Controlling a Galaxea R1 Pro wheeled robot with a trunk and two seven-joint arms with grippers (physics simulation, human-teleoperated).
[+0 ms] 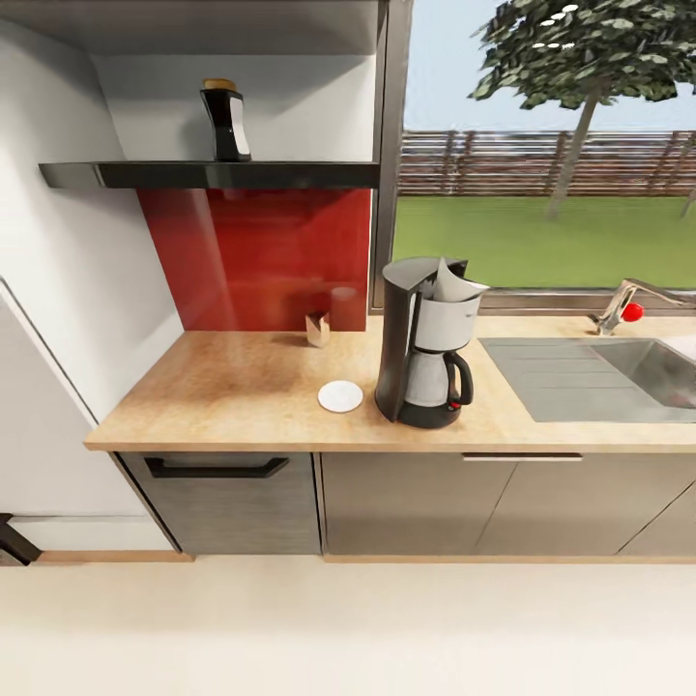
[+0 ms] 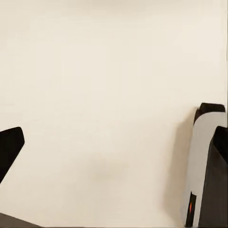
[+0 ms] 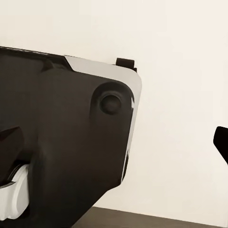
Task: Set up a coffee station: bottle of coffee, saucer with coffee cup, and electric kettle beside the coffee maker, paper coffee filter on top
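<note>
The coffee maker (image 1: 425, 340) stands on the kitchen countertop (image 1: 232, 387), its silver carafe in place. A pale paper coffee filter (image 1: 456, 282) pokes out of its top. The white saucer (image 1: 340, 396) lies flat just left of the machine, with nothing on it. Up on the black kitchen shelf (image 1: 213, 175) stands the bottle of coffee (image 1: 224, 121). The coffee cup and electric kettle are out of view. My left gripper (image 2: 114, 156) is open over the cream floor. My right gripper (image 3: 114, 147) is open too, beside my own dark body. Neither holds anything.
A small tan box (image 1: 317, 329) sits against the red backsplash (image 1: 256, 256). A steel sink (image 1: 638, 372) with a faucet (image 1: 623, 304) lies right of the machine, under the window. Grey cabinet fronts and a black-handled drawer (image 1: 217, 469) run below the worktop. A white wall (image 1: 68, 290) closes off the left.
</note>
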